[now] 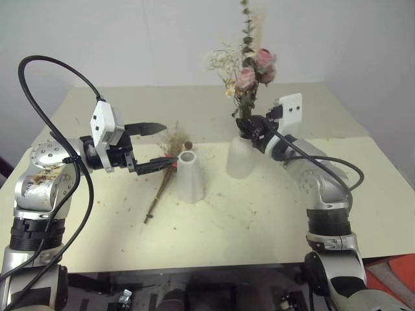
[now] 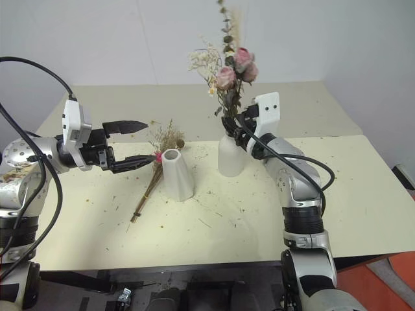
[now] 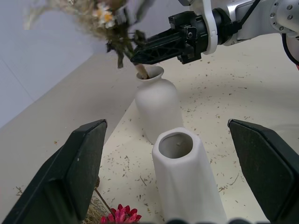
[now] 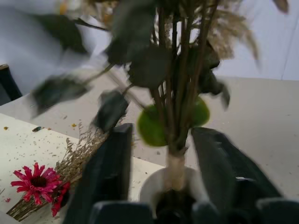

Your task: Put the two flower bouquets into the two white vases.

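Standing in the rounder vase [image 1: 240, 159], rose bouquet [image 1: 249, 74] between the right gripper's [image 4: 161, 177] spread jaws.

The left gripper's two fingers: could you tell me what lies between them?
In the left wrist view, the tapered white vase stands between the left gripper's open fingers, untouched.

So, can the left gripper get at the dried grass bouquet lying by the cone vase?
Probably yes. The left gripper is open and hovers well above the dried grass bouquet, whose stems lie bare on the table; the cone vase stands just beside it.
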